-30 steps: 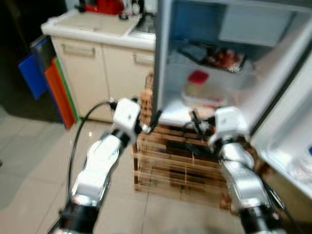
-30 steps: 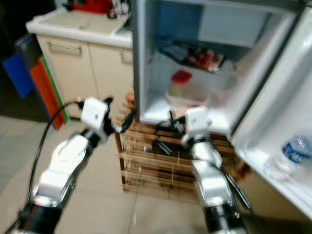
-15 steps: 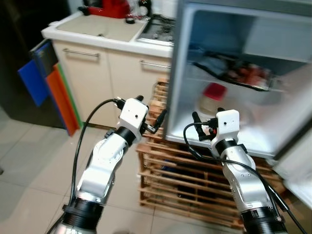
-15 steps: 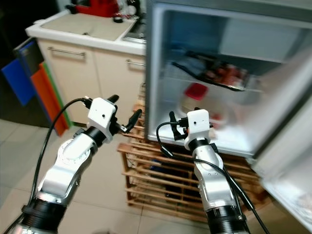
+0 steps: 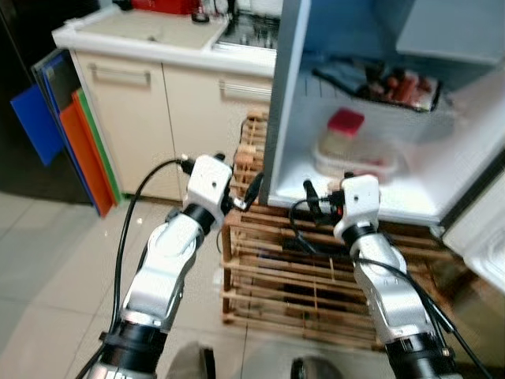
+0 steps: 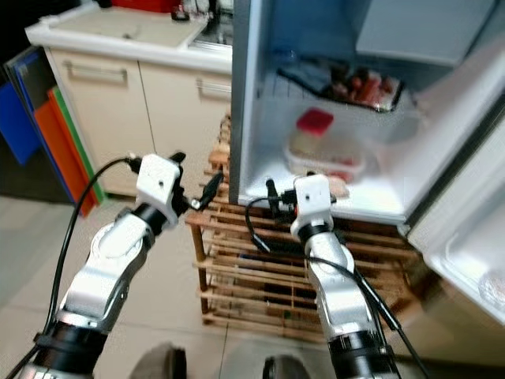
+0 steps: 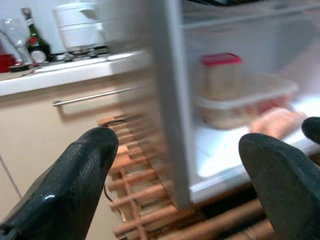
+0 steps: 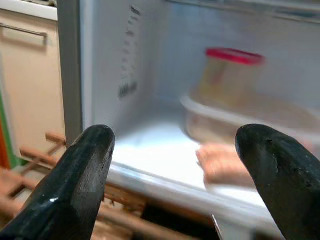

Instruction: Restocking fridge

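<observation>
- The small white fridge [image 5: 371, 118] stands open on a slatted wooden crate rack [image 5: 316, 268], its door [image 6: 465, 229] swung out to the robot's right
- On the fridge's lower shelf sits a clear plastic tub with a red lid [image 6: 314, 134], resting on a flat clear lidded food box [image 6: 327, 162]
- A pinkish wrapped packet [image 8: 225, 162] lies on the same shelf near its front edge, just beside the flat box; what it holds cannot be made out
- On the shelf above lies a dark tray of reddish packaged food [image 5: 394, 85]
- The left gripper [image 5: 246, 193] is held out in front of the fridge's left wall edge, above the wooden rack; its two black fingers [image 7: 75, 185] are spread wide apart and hold nothing
- The right gripper [image 5: 312, 197] points at the fridge's lower shelf from just outside its front edge; its black fingers [image 8: 80, 175] are likewise spread wide with nothing between them
- To the left of the fridge is a cream kitchen cabinet [image 5: 150, 110] with bar handles, topped by a pale counter [image 5: 158, 31]
- On that counter are a gas hob [image 5: 248, 28], a red object [image 5: 166, 5] at the back, and in the left wrist view a white pot [image 7: 79, 25], a dark bottle [image 7: 34, 45] and a clear glass [image 7: 12, 37]
- Blue, orange and green flat boards [image 5: 67, 142] lean against the cabinet's left end
- The floor is pale glossy tile [image 5: 47, 292]
</observation>
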Robot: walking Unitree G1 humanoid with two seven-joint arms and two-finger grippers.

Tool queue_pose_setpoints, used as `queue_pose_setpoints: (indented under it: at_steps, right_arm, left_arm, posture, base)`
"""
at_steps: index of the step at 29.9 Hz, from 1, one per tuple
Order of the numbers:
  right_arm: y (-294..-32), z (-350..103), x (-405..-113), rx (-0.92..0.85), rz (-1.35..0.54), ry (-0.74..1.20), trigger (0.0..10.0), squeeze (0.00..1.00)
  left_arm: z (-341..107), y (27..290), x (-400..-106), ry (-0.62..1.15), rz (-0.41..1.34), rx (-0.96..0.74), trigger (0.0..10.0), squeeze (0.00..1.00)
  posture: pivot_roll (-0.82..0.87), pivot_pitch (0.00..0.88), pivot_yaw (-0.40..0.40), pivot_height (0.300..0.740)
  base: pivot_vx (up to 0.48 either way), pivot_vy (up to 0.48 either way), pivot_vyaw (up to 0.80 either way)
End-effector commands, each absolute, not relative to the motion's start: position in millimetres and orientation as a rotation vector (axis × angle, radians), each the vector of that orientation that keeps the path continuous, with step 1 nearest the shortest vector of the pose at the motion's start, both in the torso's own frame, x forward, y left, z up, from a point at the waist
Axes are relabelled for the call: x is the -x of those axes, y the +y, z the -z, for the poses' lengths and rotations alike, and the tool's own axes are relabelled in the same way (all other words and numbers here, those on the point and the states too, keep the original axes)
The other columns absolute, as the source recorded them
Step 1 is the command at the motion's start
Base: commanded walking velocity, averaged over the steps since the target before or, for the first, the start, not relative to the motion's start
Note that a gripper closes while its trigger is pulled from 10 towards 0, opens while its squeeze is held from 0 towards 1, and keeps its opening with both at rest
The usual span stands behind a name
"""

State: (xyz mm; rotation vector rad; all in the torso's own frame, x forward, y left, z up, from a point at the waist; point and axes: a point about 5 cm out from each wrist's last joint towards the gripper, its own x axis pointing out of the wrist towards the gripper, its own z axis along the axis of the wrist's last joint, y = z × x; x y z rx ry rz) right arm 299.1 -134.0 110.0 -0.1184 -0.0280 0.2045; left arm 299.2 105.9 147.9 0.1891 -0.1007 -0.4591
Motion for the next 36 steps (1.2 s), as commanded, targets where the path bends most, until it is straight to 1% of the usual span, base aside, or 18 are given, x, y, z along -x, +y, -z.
queue_pose_setpoints:
  at_steps: [1, 7, 9, 11, 17, 22, 25, 26, 29, 30, 36]
  right_arm:
    - [-136.5, -109.0, -299.1, 0.131, -0.195, -0.023, 10.0, 0.00]
    - [-134.9, -110.1, -299.3, 0.129, -0.192, -0.025, 10.0, 0.00]
    - [-134.9, -109.8, -299.3, 0.130, -0.187, -0.021, 10.0, 0.00]
    - [-133.9, -110.6, -299.2, 0.128, -0.190, -0.023, 10.0, 0.00]
    - [-134.5, -109.3, -300.3, 0.113, -0.176, -0.008, 10.0, 0.00]
    - [-134.2, -116.9, -304.4, 0.134, -0.173, -0.045, 10.0, 0.00]
    - [-133.8, -125.3, -306.2, 0.159, -0.174, -0.073, 10.0, 0.00]
    - [-134.5, -129.7, -306.0, 0.163, -0.171, -0.083, 10.0, 0.00]
    - [-134.9, -135.7, -306.0, 0.158, -0.166, -0.104, 10.0, 0.00]
    - [-135.0, -137.2, -306.6, 0.161, -0.163, -0.102, 10.0, 0.00]
    - [-135.1, -137.3, -304.8, 0.145, -0.150, -0.099, 10.0, 0.00]
  left_arm:
    - [-149.9, 105.0, -299.9, -0.106, 0.454, -0.200, 10.0, 0.00]
    - [-149.6, 105.2, -300.4, -0.104, 0.449, -0.203, 10.0, 0.00]
    - [-148.6, 104.9, -299.8, -0.094, 0.468, -0.172, 10.0, 0.00]
    - [-150.1, 105.2, -299.0, -0.108, 0.480, -0.178, 10.0, 0.00]
    - [-150.8, 104.2, -298.8, -0.118, 0.491, -0.187, 10.0, 0.00]
    - [-152.1, 100.8, -300.0, -0.120, 0.514, -0.188, 10.0, 0.00]
    - [-156.3, 99.7, -302.4, -0.125, 0.507, -0.210, 10.0, 0.00]
    - [-159.2, 99.8, -302.6, -0.136, 0.503, -0.222, 10.0, 0.00]
    - [-161.4, 101.3, -303.3, -0.139, 0.495, -0.231, 10.0, 0.00]
    - [-162.7, 103.4, -304.3, -0.142, 0.486, -0.234, 10.0, 0.00]
    - [-168.3, 107.3, -305.7, -0.147, 0.484, -0.232, 10.0, 0.00]
  posture:
    - [0.01, 0.000, -0.053, 0.642]
    - [0.01, 0.000, -0.053, 0.642]
    - [0.01, 0.000, -0.053, 0.642]
    - [0.01, 0.000, -0.053, 0.642]
    - [0.01, 0.000, -0.051, 0.642]
    - [0.00, 0.000, -0.049, 0.642]
    - [-0.01, 0.031, -0.040, 0.642]
    - [-0.01, 0.058, -0.038, 0.642]
    - [-0.01, 0.071, -0.032, 0.642]
    - [-0.01, 0.088, -0.025, 0.642]
    - [-0.01, 0.105, -0.018, 0.642]
  base:
    - [0.000, 0.000, 0.00]
    - [0.000, 0.000, 0.00]
    - [0.000, 0.000, 0.00]
    - [0.401, 0.000, 0.00]
    - [0.480, 0.000, -0.80]
    - [0.480, 0.000, -0.79]
    - [0.443, 0.000, 0.00]
    - [0.000, 0.000, 0.00]
    - [0.000, 0.000, 0.00]
    - [0.000, 0.000, 0.00]
    - [0.000, 0.000, -0.66]
